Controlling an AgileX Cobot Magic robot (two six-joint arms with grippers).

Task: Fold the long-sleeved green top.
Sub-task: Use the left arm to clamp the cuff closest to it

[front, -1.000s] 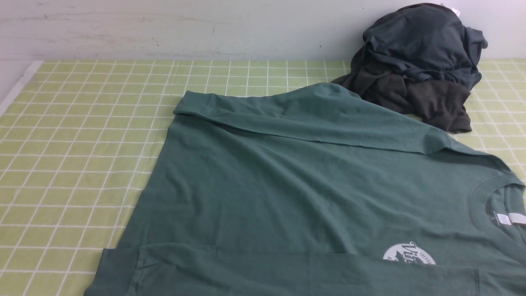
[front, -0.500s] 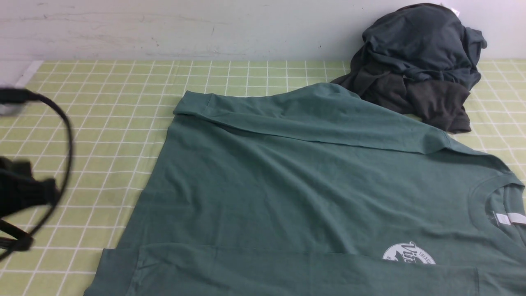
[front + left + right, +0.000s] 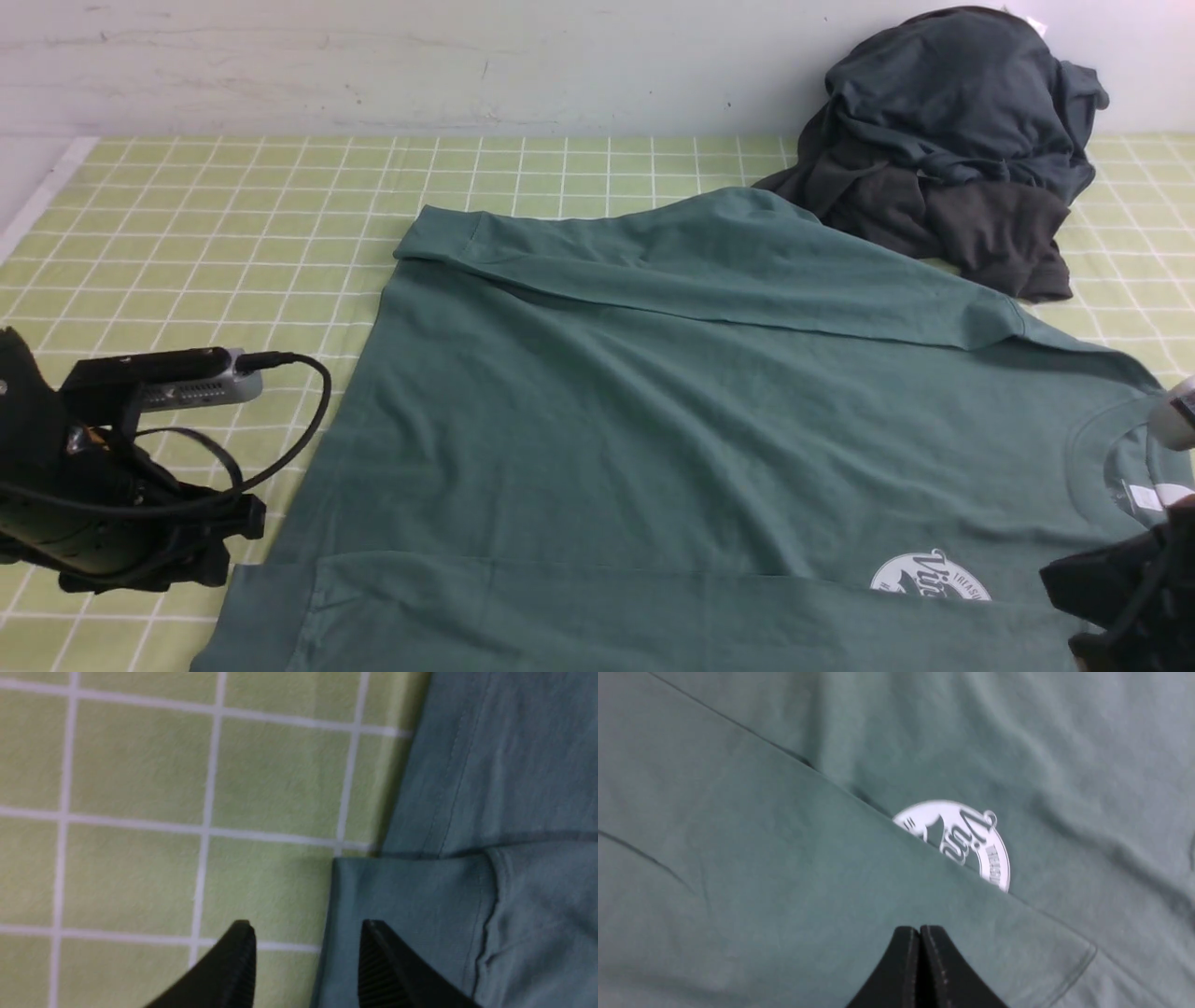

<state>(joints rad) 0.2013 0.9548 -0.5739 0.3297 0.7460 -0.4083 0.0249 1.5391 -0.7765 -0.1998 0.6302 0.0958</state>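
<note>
The green long-sleeved top (image 3: 653, 420) lies flat on the checked cloth, neck to the right. Both sleeves are folded across the body. Its white logo (image 3: 929, 574) is half covered by the near sleeve, and the white neck tag (image 3: 1144, 497) shows. My left arm (image 3: 103, 523) is at the near sleeve's cuff (image 3: 411, 891). My left gripper (image 3: 306, 933) is open and straddles the cuff's edge, one finger over the cuff and one over the cloth. My right arm (image 3: 1120, 588) is at the lower right. My right gripper (image 3: 920, 931) is shut and empty above the near sleeve, close to the logo (image 3: 966, 840).
A heap of dark slate-grey and charcoal garments (image 3: 962, 140) sits at the back right against the wall, touching the top's far shoulder. The yellow-green checked cloth (image 3: 187, 233) covers the table. The table's left edge (image 3: 37, 205) is near my left arm.
Both arms came into view: the left one moved in from the left to the near cuff, the right one entered at the lower right. The top has not moved.
</note>
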